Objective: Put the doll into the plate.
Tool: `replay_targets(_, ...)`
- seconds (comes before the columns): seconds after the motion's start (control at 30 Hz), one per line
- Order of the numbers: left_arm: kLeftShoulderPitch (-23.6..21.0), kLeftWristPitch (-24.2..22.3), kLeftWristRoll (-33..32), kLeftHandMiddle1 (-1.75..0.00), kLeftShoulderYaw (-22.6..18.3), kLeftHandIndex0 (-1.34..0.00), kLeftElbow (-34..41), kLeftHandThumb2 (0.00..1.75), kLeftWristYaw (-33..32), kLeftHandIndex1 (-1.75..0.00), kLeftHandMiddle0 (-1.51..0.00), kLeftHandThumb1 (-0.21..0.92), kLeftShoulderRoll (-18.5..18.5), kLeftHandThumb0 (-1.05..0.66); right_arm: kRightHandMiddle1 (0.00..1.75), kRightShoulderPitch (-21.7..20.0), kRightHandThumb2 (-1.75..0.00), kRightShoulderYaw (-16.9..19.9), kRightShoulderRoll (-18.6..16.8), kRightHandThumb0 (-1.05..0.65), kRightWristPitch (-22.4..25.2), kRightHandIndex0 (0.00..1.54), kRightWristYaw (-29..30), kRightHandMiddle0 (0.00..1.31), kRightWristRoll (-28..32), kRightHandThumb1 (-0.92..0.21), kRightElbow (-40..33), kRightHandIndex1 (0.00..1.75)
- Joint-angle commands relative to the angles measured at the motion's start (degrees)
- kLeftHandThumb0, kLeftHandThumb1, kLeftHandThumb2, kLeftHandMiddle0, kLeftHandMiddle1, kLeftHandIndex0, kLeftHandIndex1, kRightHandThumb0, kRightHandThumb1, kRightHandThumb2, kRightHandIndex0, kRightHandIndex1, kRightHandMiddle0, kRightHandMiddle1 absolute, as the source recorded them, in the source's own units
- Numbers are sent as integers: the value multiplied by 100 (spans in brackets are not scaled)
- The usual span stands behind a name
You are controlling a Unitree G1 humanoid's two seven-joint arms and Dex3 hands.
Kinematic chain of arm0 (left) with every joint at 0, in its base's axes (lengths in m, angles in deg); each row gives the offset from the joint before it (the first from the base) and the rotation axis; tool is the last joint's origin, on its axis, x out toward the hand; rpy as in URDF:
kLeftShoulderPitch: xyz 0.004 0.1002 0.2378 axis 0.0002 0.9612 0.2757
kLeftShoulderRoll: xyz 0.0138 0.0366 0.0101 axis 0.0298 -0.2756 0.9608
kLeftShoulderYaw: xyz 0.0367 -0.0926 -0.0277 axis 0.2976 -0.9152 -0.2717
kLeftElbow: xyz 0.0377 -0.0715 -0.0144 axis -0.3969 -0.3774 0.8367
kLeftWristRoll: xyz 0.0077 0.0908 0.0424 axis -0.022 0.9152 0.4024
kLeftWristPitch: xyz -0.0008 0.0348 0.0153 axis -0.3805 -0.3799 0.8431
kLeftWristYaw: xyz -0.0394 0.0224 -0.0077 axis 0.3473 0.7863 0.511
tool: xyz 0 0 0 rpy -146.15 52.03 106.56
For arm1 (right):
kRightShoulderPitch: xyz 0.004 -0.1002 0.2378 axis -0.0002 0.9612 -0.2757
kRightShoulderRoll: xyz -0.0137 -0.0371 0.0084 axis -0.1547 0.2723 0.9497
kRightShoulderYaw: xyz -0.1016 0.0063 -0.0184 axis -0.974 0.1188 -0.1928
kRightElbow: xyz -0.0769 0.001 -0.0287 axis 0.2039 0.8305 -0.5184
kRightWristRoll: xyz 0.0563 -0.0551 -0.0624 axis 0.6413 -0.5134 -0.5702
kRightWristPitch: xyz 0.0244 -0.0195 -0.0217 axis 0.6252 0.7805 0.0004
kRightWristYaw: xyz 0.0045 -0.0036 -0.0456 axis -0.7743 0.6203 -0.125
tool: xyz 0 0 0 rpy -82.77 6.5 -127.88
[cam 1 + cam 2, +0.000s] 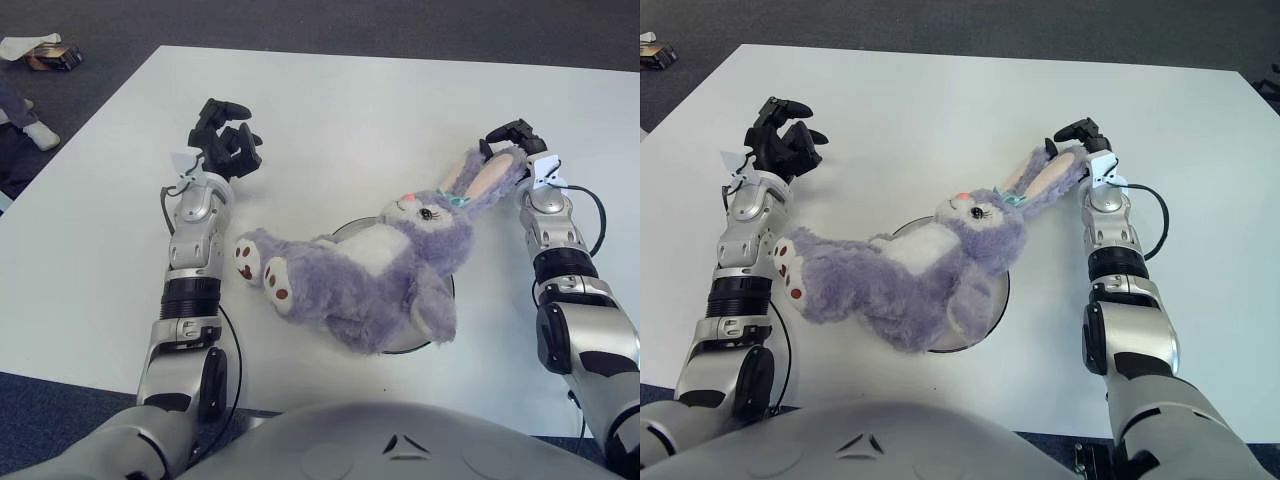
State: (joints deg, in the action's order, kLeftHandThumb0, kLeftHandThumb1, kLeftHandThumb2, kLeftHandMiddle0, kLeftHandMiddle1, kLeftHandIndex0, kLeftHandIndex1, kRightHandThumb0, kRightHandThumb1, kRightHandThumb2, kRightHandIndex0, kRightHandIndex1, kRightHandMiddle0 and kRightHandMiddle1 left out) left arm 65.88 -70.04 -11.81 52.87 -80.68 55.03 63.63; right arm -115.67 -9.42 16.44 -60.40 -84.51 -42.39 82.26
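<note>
Lying fluffy and purple across round plate [441, 287]: doll [370, 270]. Right hand [512, 140] at long ear tip, fingers' state unclear. Left hand [225, 140] beside feet, fingers loosely curled, empty.

Even, bright overhead light fills both views. The white worktop [330, 100] looks slightly washed out but shows no hard glare. Shadows are soft and short, lying close under the plush rabbit [370, 265] and both arms. Focus holds sharp across the frame, with little edge distortion.
</note>
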Motion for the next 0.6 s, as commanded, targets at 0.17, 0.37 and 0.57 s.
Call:
replay_targets(0.17,138,-344,-17,-175,-22,-43,332,124,-11,-175,-44,40,-5,-1,174,576,-100,-61,-210,-1,411,46,-227,34,158,-53,-770,157)
replay_targets(0.37,188,-476,-10,-175,2,-42,431,121,73,-175,-43,42,34,-1,174,795,-101,100,-421,-1,578,50,-21,33,343,-52,-1309,154)
replay_targets(0.57,263,-507,-22,-175,23,-41,515,120,206,-175,-42,43,55,-1,175,834,-102,397,-563,-1,781,53,144,34,618,-51,-1417,151)
